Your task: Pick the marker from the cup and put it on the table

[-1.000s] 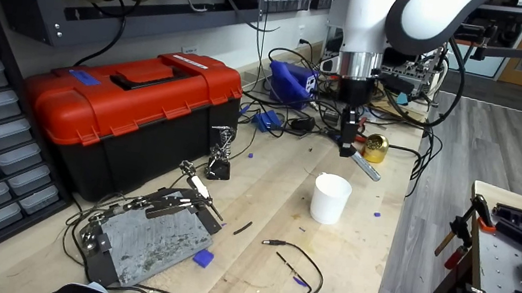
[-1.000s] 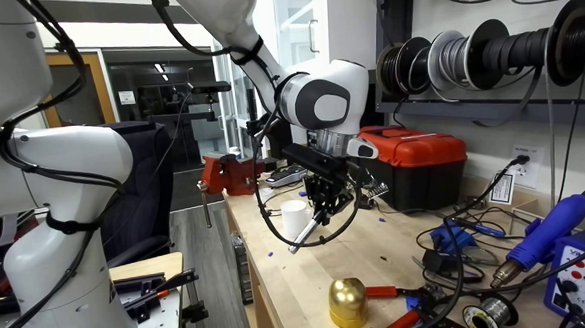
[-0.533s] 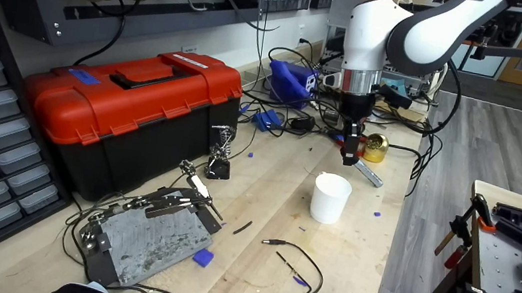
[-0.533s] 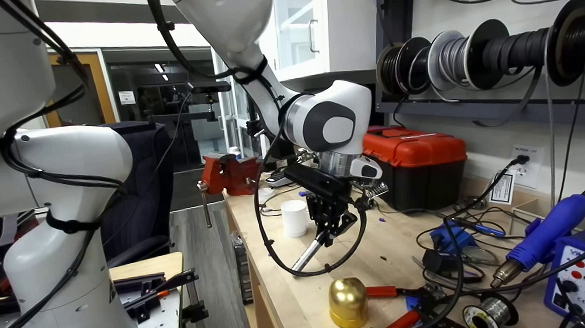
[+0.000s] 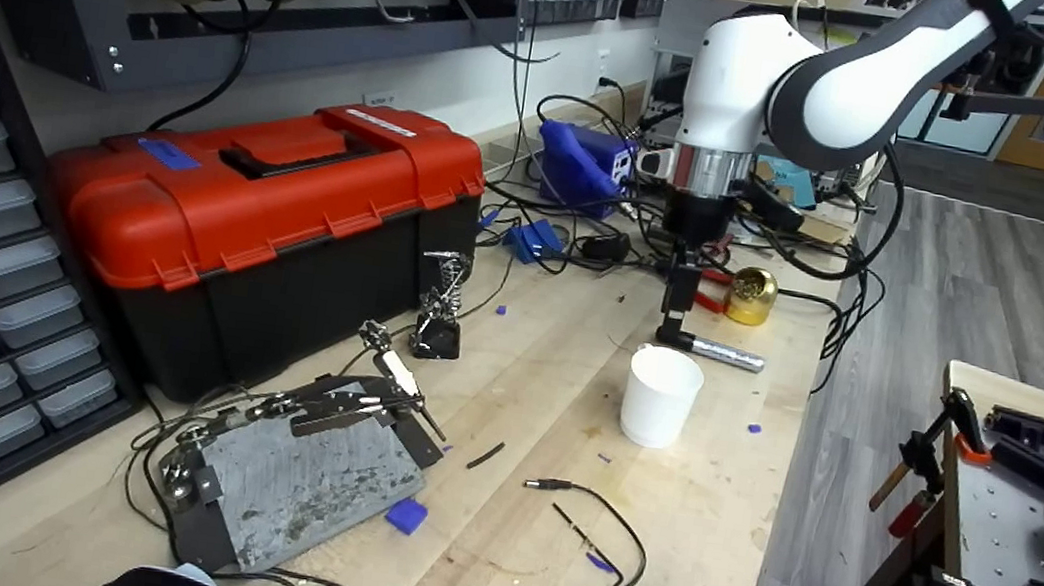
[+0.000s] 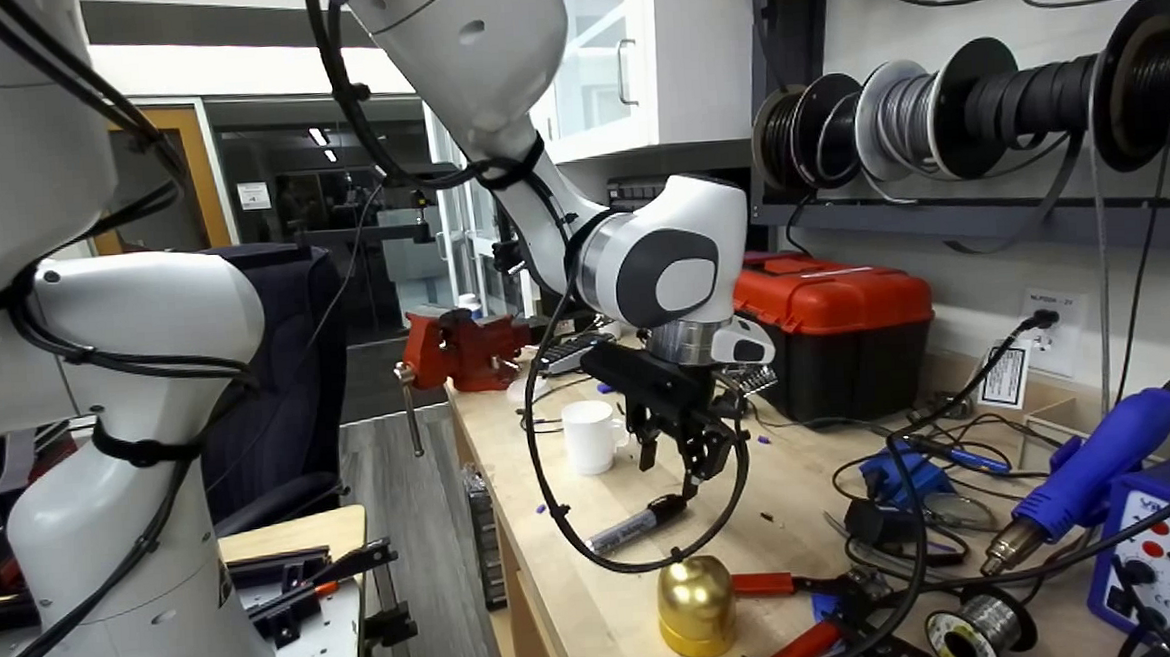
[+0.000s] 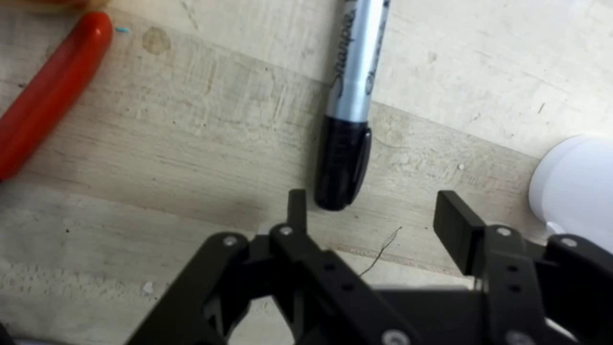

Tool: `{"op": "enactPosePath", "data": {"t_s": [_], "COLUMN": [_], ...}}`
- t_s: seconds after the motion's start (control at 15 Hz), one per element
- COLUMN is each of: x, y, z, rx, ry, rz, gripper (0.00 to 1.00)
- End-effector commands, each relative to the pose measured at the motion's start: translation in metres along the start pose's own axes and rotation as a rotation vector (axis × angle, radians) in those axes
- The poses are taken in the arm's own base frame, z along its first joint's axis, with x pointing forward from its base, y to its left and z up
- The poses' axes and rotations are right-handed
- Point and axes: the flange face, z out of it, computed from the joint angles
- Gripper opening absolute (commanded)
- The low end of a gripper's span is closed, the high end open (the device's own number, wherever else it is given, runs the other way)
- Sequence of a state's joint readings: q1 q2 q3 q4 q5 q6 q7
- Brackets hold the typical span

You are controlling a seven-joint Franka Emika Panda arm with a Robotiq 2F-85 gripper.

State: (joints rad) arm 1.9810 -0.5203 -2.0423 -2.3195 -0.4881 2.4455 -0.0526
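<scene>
The marker, silver with a black cap, lies flat on the light wooden table, also seen in both exterior views. Its cap end points toward my gripper, which stands open with nothing gripped. In the wrist view the cap sits beyond the fingertips, closer to the left one. A finger is very near the cap in an exterior view; whether they touch I cannot tell. The white cup stands upright beside the marker, at the right edge of the wrist view. Most of the cup's inside is hidden.
A gold tip-cleaner pot and red-handled pliers are close to the marker. The red toolbox stands along the wall. Cables and a grey metal plate lie further along the bench.
The gripper came down to the table with the tilted marker, then opened and let go. The marker now lies level on the table. The cup has not moved.
</scene>
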Motion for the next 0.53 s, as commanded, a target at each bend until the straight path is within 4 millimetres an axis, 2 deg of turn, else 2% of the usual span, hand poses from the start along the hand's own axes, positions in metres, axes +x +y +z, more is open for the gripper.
{"op": "enactPosePath", "data": {"t_s": [0.0, 0.33, 0.4, 0.47], "x": [0.012, 0.018, 0.016, 0.017], "y": [-0.007, -0.018, -0.011, -0.013], "z": [-0.009, -0.019, -0.014, -0.016], "rx": [-0.037, -0.071, -0.023, -0.028], "ry": [0.072, 0.137, 0.111, 0.121], "rz": [-0.013, -0.016, -0.038, -0.036], "gripper": [0.98, 1.00, 1.00, 1.00]}}
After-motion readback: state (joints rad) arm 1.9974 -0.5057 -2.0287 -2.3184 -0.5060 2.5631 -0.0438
